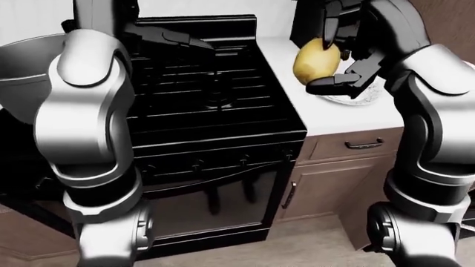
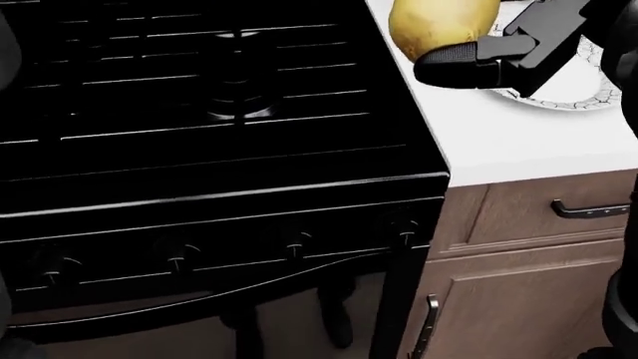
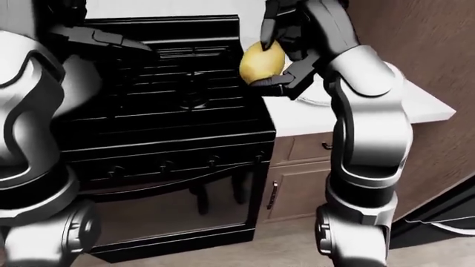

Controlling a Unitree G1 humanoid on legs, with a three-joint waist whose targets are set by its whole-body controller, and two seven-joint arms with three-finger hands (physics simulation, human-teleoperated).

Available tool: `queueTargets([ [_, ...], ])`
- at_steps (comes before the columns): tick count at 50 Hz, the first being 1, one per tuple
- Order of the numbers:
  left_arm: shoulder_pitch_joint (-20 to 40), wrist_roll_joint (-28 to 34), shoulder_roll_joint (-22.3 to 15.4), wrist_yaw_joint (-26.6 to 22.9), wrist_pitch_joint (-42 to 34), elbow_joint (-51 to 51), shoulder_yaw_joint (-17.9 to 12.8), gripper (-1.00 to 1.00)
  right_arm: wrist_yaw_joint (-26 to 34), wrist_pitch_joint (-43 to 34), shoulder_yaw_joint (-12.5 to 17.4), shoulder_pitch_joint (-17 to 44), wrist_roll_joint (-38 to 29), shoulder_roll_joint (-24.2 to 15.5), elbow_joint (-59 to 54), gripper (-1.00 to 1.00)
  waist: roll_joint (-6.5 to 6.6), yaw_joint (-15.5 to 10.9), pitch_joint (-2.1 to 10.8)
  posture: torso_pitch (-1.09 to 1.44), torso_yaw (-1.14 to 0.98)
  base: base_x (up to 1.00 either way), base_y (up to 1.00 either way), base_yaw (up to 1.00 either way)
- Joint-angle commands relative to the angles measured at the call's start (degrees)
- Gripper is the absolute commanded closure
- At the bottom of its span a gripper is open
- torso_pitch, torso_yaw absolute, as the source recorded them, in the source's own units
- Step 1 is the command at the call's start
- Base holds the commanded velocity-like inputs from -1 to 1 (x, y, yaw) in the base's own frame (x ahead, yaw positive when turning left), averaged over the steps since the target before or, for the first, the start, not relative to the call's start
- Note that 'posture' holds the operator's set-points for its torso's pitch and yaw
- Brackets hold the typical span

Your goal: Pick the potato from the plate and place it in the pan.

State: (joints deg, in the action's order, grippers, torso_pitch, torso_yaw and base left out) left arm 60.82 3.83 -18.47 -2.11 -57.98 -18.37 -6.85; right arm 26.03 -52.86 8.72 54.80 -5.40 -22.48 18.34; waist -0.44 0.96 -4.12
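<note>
Both silver forearms fill the near edges of the eye views, left arm at left, right arm at right. Right hand [image 1: 343, 55] is up over the white counter [image 1: 338, 119], dark fingers [image 2: 469, 63] wrapped round the yellow potato [image 1: 316, 60], one finger under it, others above; grasping it, lifted clear of the plate [image 2: 559, 97]. Plate sits on the counter just right of the stove edge, partly hidden behind the hand. Potato hangs near the counter's left edge, beside the black stove [image 1: 215, 105]. Left hand [image 1: 172, 38] held over the stove's top-left area, fingers stretched flat, released, holding nothing. Grey pan [image 1: 22, 67] at left edge of the left-eye view, mostly hidden behind the left arm. Stove knobs [image 2: 296, 243] in a row under the grates. Brown cabinet drawer [image 2: 559, 213] below the counter with dark handle.
</note>
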Motion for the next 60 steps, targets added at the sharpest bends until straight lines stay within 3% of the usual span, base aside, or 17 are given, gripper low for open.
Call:
queueTargets([
  [1, 1.9, 0.8, -0.6, 0.6, 1.0, -1.2, -0.9, -1.0, -0.3, 1.3, 0.4, 2.0, 0.7, -0.5, 1.1, 1.0, 0.32, -0.1, 1.65, 0.0, 0.0, 0.0, 0.0, 0.0],
  [8, 1.7, 0.8, -0.5, 0.6, 1.5, -0.8, -0.9, -1.0, -0.6, 1.3, -0.1, 1.9, 0.8, -1.0, 1.7, 1.0, -0.87, -1.1, 1.81, 0.0, 0.0, 0.0, 0.0, 0.0],
  [9, 1.7, 0.8, -0.5, 0.6, 1.6, -0.7, -0.9, -1.0, -0.4, 1.5, -0.3, 1.7, 0.7, -1.0, 1.6, 1.0, -0.14, -0.9, 3.12, 0.0, 0.0, 0.0, 0.16, 0.0],
  [14, 1.6, 0.9, -0.4, 0.7, 1.6, -0.8, -0.8, -1.0, 0.0, 2.1, -0.4, 1.5, 0.4, -0.9, 1.4, 1.0, -2.39, -1.0, 3.51, 0.0, 0.0, 0.0, 0.54, 0.0],
  [17, 1.7, 0.9, -0.4, 0.7, 1.3, -1.0, -0.8, -1.0, 0.1, 2.4, -0.4, 1.4, 0.2, -0.6, 1.2, 1.0, -2.37, -1.0, 3.88, 0.0, 0.0, 0.0, 0.75, 0.0],
  [22, 1.6, 0.9, -0.4, 0.6, 1.6, -0.8, -0.8, -1.0, 0.2, 2.3, -0.1, 1.5, 0.1, -0.6, 1.2, 1.0, 0.51, -0.5, 2.29, 0.0, 0.0, 0.0, 0.72, 0.0],
  [24, 1.7, 0.9, -0.4, 0.6, 1.4, -1.0, -0.8, -1.0, 0.2, 2.1, -0.1, 1.5, 0.2, -0.5, 1.4, 1.0, 8.39, -0.2, 3.08, 0.0, 0.0, 0.0, 0.08, 0.0],
  [25, 1.7, 0.9, -0.4, 0.6, 1.4, -1.0, -0.8, -1.0, 0.1, 2.1, 0.0, 1.5, 0.2, -0.5, 1.3, 1.0, 6.75, -0.8, 1.33, 0.0, 0.0, 0.0, 0.0, 0.0],
  [35, 1.7, 1.0, -0.3, 0.6, 1.5, -1.0, -0.8, -1.0, -0.4, 1.9, 0.0, 1.6, 0.9, -0.7, 1.7, 1.0, 0.62, -0.7, 0.52, 0.0, 0.0, 0.0, 0.0, 0.0],
  [40, 1.7, 1.1, -0.3, 0.6, 1.7, -0.7, -0.7, -1.0, -0.3, 2.4, -0.1, 1.6, 0.6, -0.8, 1.6, 1.0, -3.14, -1.9, 1.49, 0.0, 0.0, 0.0, 0.0, 0.0],
  [42, 1.8, 1.1, -0.3, 0.6, 1.5, -0.9, -0.7, -1.0, -0.3, 2.8, -0.2, 1.6, 0.5, -0.8, 1.4, 1.0, -1.45, -1.6, 2.66, 0.0, 0.0, 0.0, 0.23, 0.0],
  [46, 1.8, 1.1, -0.3, 0.5, 1.3, -1.0, -0.7, -1.0, -0.1, 2.8, -0.4, 1.5, 0.2, -0.7, 1.6, 1.0, -3.58, -1.3, 3.82, 0.0, 0.0, 0.0, 0.55, 0.0],
  [52, 1.9, 1.1, -0.3, 0.5, 1.3, -1.0, -0.7, -1.0, 0.0, 2.9, -0.3, 1.5, 0.1, -0.5, 1.4, 1.0, -1.54, -0.9, 2.82, 0.0, 0.0, 0.0, 0.65, 0.0],
  [57, 1.9, 1.2, -0.3, 0.4, 1.3, -1.0, -0.7, -1.0, 0.1, 2.7, -0.3, 1.5, 0.0, -0.5, 1.6, 1.0, 2.1, -0.3, 2.88, 0.0, 0.0, 0.0, 0.63, 0.0],
  [58, 1.9, 1.2, -0.3, 0.5, 1.3, -1.0, -0.7, -1.0, 0.1, 2.7, -0.2, 1.5, 0.1, -0.4, 1.6, 1.0, 3.91, -0.1, 3.2, 0.0, 0.0, 0.0, 0.1, 0.0],
  [59, 1.9, 1.2, -0.3, 0.5, 1.3, -1.0, -0.7, -1.0, 0.0, 2.6, 0.0, 1.6, 0.2, -0.3, 1.5, 1.0, 8.87, -0.2, 3.46, 0.0, 0.0, 0.0, 0.0, 0.0],
  [60, 1.9, 1.2, -0.3, 0.5, 1.3, -1.0, -0.7, -1.0, -0.1, 2.5, 0.0, 1.6, 0.3, -0.3, 1.5, 1.0, 6.06, -0.6, 1.46, 0.0, 0.0, 0.0, 0.0, 0.0],
])
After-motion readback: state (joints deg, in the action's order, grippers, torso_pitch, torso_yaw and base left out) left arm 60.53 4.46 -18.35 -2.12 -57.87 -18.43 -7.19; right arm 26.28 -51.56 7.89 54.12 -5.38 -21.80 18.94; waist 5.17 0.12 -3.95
